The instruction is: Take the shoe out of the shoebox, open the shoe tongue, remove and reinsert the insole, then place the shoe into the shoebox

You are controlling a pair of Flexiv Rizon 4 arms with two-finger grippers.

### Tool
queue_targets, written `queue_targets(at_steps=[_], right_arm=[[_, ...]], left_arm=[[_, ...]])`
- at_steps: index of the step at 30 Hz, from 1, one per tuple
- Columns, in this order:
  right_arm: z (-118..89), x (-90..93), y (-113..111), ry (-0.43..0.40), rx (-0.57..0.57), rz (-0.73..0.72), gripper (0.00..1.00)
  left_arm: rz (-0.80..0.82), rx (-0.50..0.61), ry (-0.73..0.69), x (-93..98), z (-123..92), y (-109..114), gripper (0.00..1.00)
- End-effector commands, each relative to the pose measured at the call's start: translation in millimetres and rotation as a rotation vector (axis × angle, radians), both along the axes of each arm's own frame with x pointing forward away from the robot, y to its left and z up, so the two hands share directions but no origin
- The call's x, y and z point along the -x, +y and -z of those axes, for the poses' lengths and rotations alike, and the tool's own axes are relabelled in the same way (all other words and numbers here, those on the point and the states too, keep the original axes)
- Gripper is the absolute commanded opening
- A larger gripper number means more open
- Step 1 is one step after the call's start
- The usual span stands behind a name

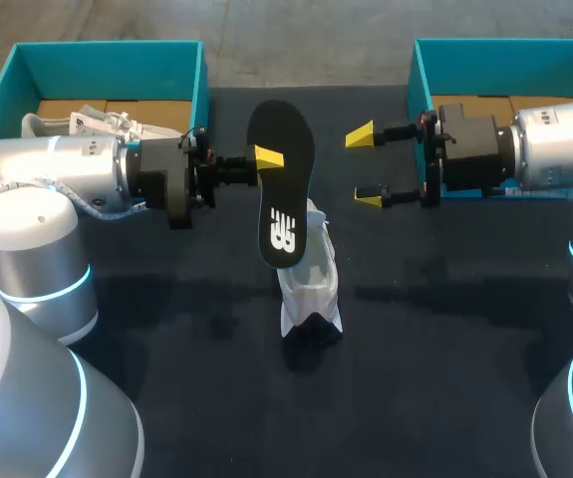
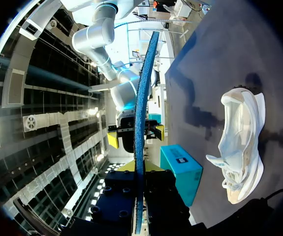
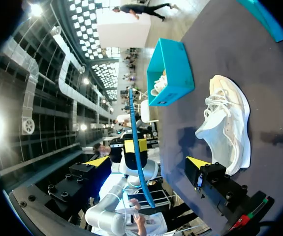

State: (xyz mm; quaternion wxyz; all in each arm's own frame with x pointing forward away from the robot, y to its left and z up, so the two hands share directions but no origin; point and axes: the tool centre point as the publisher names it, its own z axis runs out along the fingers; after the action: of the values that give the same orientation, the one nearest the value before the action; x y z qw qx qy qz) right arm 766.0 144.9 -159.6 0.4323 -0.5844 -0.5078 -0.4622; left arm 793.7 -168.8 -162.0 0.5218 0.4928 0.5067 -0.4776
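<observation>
Left gripper [image 1: 264, 159], clamped on the insole [image 1: 282, 199], should feed it toe-first into the sneaker [image 1: 313, 274] while the right gripper [image 1: 366, 166], jaws apart, steadies it.

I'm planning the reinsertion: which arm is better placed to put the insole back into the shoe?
Left. Its gripper is shut on the insole, held close to the shoe. The right gripper is open and empty.

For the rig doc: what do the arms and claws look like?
The left arm and right arm are silver-grey rounded tubes with glowing cyan rings at the joints; a white coiled cable runs along the left one. The left claw and right claw are black, each with two wedge-shaped yellow tips.
</observation>
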Motion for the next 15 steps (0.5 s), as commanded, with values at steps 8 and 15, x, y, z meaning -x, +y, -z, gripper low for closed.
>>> queue_targets(at_steps=[8, 15], right_arm=[[21, 6.6, -8, 0.012, 0.054, 0.016, 1.00], [38, 28.0, -31, 0.033, 0.121, 0.072, 1.00]], left_arm=[[-0.003, 0.001, -0.002, 0.8, 1, -1, 0.00], [-0.003, 0.001, -0.002, 0.8, 1, -1, 0.00]])
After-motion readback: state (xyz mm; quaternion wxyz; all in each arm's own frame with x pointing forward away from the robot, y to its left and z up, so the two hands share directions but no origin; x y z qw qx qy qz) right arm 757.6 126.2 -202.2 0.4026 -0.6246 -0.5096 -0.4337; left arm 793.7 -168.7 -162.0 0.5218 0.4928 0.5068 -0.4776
